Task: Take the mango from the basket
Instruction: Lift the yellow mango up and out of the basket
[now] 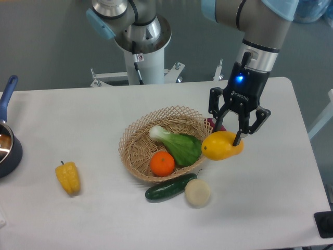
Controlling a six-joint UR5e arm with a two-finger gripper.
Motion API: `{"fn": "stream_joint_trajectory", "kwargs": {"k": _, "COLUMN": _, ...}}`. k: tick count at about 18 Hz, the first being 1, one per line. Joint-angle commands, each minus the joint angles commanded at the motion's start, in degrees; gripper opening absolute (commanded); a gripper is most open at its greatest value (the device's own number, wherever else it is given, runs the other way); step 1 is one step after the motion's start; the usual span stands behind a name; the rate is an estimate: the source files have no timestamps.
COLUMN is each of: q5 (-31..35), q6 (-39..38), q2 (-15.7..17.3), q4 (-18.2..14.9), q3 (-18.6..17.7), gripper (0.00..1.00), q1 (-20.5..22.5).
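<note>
While the arm hangs over the right half of the bench (270, 192), I see the end effector (232, 136) pointing down with its two fingers closed around the mango (221, 146), which sits directly beneath the fingertips and is held clear of the surface. The mango lies crosswise between the fingers, its rounded end toward the left and its narrower end toward the right, and it hovers just outside the right rim of the basket (135, 140), overlapping that rim slightly from my view. Behind the mango, a small dark red item (210, 123) peeks out by the basket's edge; I cannot tell what it is. Inside the basket I see a leafy green vegetable with a pale stalk (177, 143) and an orange (162, 163) near the front. A cucumber (169, 188) and a pale round item (197, 192) rest on the bench just in front of the basket. A yellow bell pepper (68, 177) lies well to the left, and a dark pot with a blue handle (7, 140) sits at the left edge.
</note>
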Motion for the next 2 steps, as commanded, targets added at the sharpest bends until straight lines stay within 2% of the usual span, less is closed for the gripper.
{"fn": "stream_joint_trajectory", "kwargs": {"k": 2, "q5": 0.0, "q6": -0.09, "q2": -0.09, "q4": 0.0, "q3": 0.0, "gripper": 0.37, "q1": 0.0}}
